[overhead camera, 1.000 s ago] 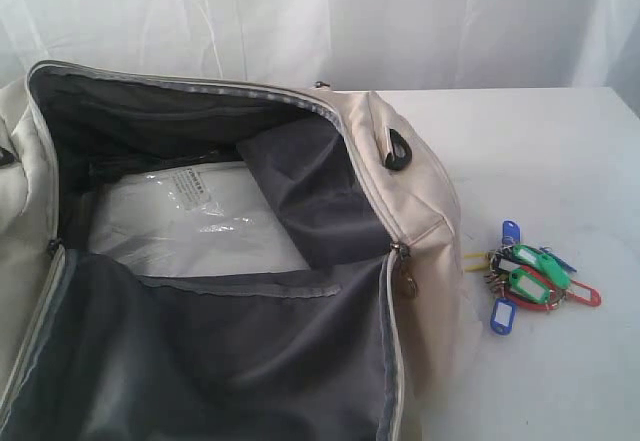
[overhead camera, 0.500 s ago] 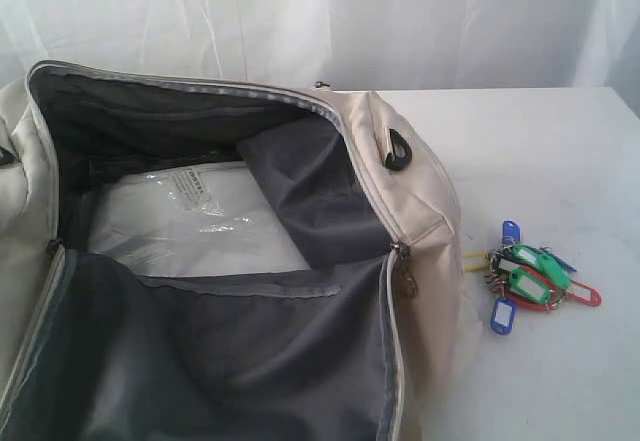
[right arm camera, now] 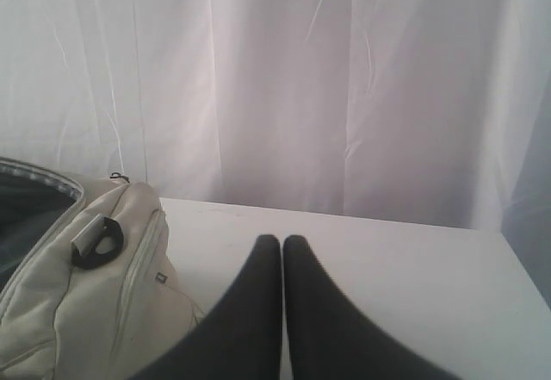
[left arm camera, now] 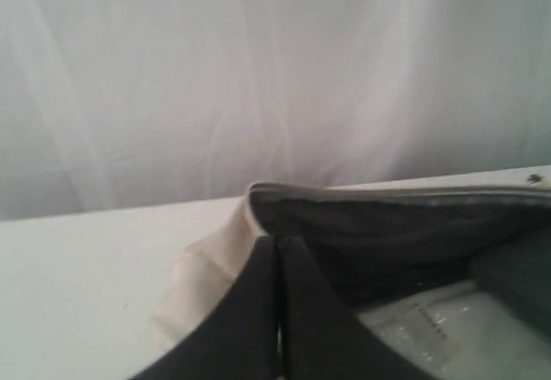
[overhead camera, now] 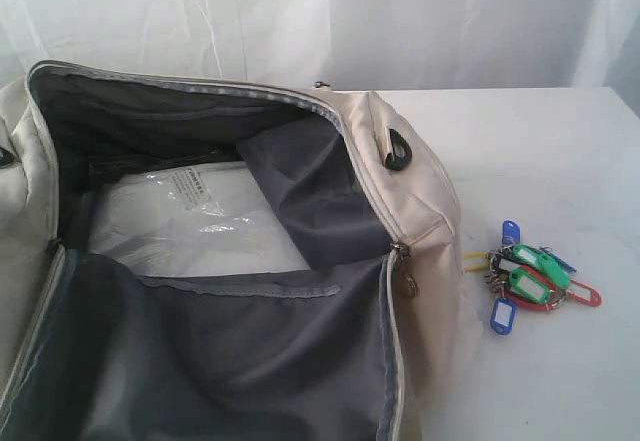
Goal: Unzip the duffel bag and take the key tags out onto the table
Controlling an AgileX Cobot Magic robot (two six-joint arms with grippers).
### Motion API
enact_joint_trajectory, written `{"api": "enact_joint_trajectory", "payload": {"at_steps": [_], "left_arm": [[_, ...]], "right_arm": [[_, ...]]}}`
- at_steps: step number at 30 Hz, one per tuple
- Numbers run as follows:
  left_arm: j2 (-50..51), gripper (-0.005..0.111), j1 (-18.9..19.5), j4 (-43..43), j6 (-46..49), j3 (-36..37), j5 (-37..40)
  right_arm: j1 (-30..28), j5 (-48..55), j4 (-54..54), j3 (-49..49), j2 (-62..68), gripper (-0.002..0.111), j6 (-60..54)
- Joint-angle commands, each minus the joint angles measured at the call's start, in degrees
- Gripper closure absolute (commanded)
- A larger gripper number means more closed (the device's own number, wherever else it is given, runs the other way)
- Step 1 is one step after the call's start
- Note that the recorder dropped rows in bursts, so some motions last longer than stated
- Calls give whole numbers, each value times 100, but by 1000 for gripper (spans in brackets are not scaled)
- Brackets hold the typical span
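The large cream-beige fabric duffel bag [overhead camera: 425,201] lies unzipped with its dark grey lining exposed. The small bunch of blue, green, red and yellow plastic key tags [overhead camera: 530,276] rests on the wide plain white table [overhead camera: 540,141] just beside the bag's end, so both steps appear complete. The left gripper [left arm camera: 277,246] and right gripper [right arm camera: 281,244] each press their black fingers together on nothing; the bag's open rim lies close beyond the left fingertips, and the tags lie clear of both pairs.
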Motion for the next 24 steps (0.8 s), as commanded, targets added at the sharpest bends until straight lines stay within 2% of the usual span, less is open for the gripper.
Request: {"api": "enact_joint_trajectory", "payload": {"at_steps": [1, 8, 10, 14, 19, 24], "left_arm": [[-423, 107, 5, 64, -216, 30, 1275], [-1586, 107, 5, 88, -179, 30, 3486], [-1847, 107, 5, 24, -179, 30, 3764], [-2144, 107, 5, -233, -179, 30, 3695], [-2163, 107, 5, -900, 277, 30, 3054], [-2152, 107, 5, -1046, 558, 30, 2721]], "right_arm": [[-17, 44, -33, 36, -19, 107, 21], [-17, 21, -33, 36, -19, 107, 23], [-17, 21, -33, 36, -19, 107, 23], [-17, 21, -33, 36, -19, 107, 23], [-17, 21, -33, 36, -19, 107, 23], [-17, 21, -33, 36, -19, 107, 23]]}}
